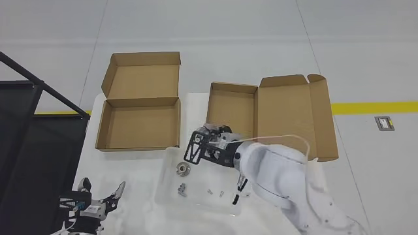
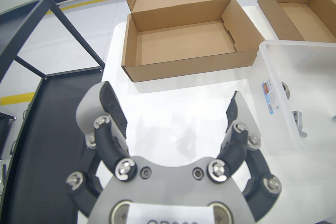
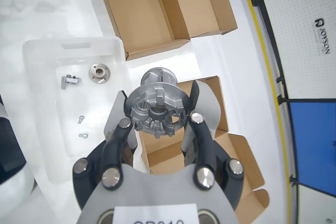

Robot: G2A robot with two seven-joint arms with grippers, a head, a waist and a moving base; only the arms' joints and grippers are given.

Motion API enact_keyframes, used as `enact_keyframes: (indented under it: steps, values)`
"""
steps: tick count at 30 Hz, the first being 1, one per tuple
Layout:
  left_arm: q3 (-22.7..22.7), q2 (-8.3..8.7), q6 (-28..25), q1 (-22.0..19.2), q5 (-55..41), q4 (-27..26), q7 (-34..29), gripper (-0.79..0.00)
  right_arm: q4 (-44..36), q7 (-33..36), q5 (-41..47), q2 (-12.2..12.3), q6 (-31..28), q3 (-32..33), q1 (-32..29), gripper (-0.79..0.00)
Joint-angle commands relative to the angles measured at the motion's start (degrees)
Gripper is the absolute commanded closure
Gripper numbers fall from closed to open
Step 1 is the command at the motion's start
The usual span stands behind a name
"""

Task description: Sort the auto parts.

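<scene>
Right wrist view: right gripper (image 3: 159, 92) clamped on grey metal hub (image 3: 157, 108), held over edge of cardboard box (image 3: 165, 154), beside clear bin (image 3: 71, 46). Left gripper (image 2: 170, 93) wide open, holding nothing, above table (image 2: 168, 120).

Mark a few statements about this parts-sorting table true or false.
1. The right gripper is shut on the grey cast metal hub. True.
2. The left gripper is shut. False: its fingers are open with nothing between them, above the white table.
3. The round flanged metal disc lies inside the clear plastic bin. True.
4. The brown cardboard box in front of the left gripper holds parts. False: it is empty.
</scene>
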Motion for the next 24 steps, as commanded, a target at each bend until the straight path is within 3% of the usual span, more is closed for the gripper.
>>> enact_keyframes:
  steps: [1, 13, 24]
  values:
    - [0.00, 0.00, 0.00, 0.00, 0.00, 0.00, 0.00, -0.785, 6.29, 0.35, 1.99, -0.95, 3.76, -1.06, 4.03, 0.000]
    - [0.00, 0.00, 0.00, 0.00, 0.00, 0.00, 0.00, -0.785, 39.98, -0.65, 9.25, -8.02, 21.07, -9.88, 22.99, 0.000]
    - [0.00, 0.00, 0.00, 0.00, 0.00, 0.00, 0.00, -0.785, 64.26, -6.69, 13.60, -15.54, 28.16, -16.75, 31.70, 0.000]
